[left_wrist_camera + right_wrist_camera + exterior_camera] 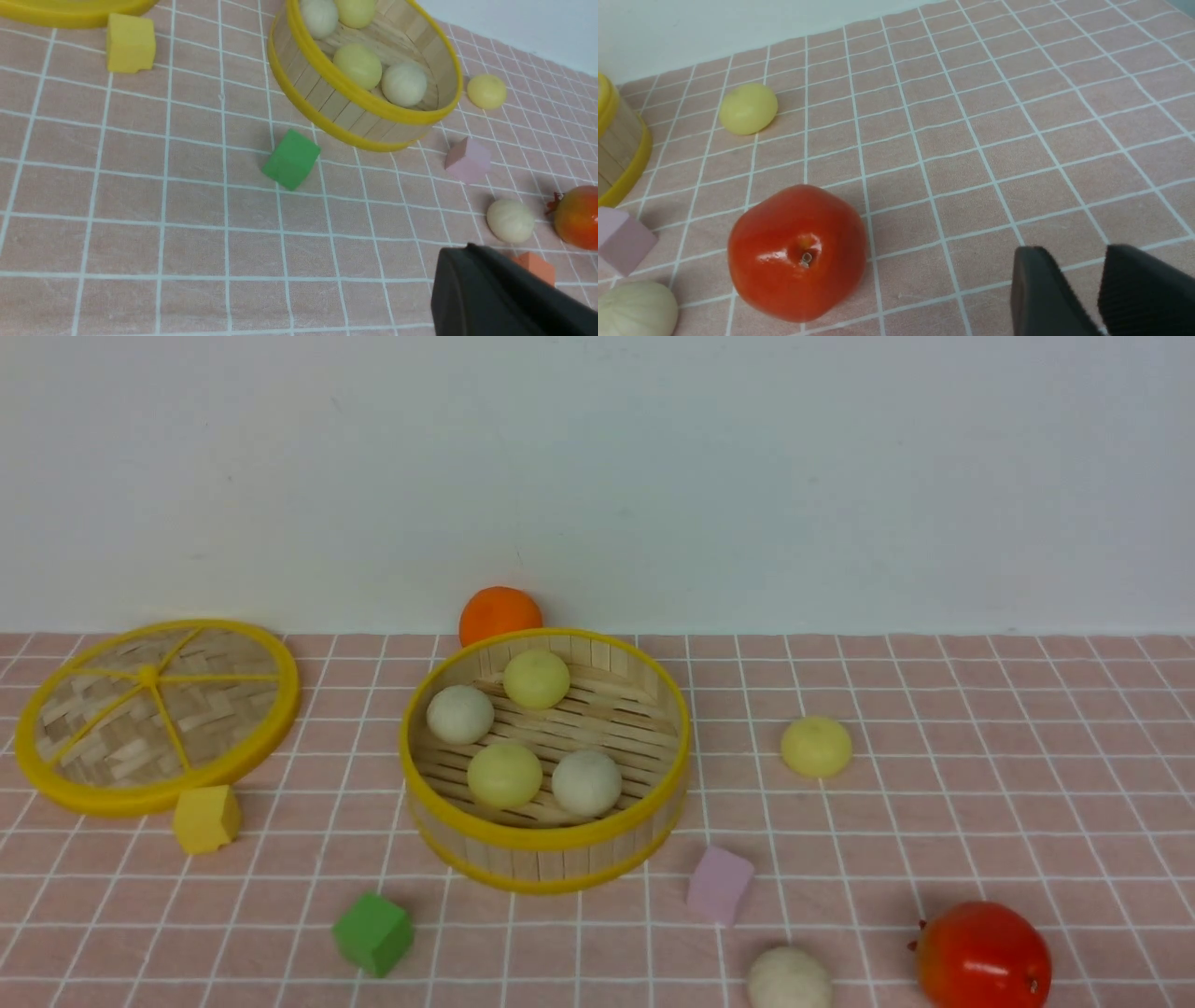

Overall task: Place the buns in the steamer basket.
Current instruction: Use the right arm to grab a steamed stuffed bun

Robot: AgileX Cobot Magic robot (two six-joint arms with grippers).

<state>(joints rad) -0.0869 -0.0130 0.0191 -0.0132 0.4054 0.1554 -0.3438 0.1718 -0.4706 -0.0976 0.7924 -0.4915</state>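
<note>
The steamer basket stands mid-table and holds two pale yellow buns and two off-white buns. One yellow bun lies on the cloth to the basket's right. One off-white bun lies at the front edge, beside the red fruit. Neither gripper shows in the front view. My left gripper is shut and empty, near the off-white bun. My right gripper is slightly open and empty over bare cloth, to the right of the red fruit.
The flat woven lid lies at the back left and an orange ball sits behind the basket. A yellow cube, a green cube, a pink cube and an orange cube lie around the basket's front.
</note>
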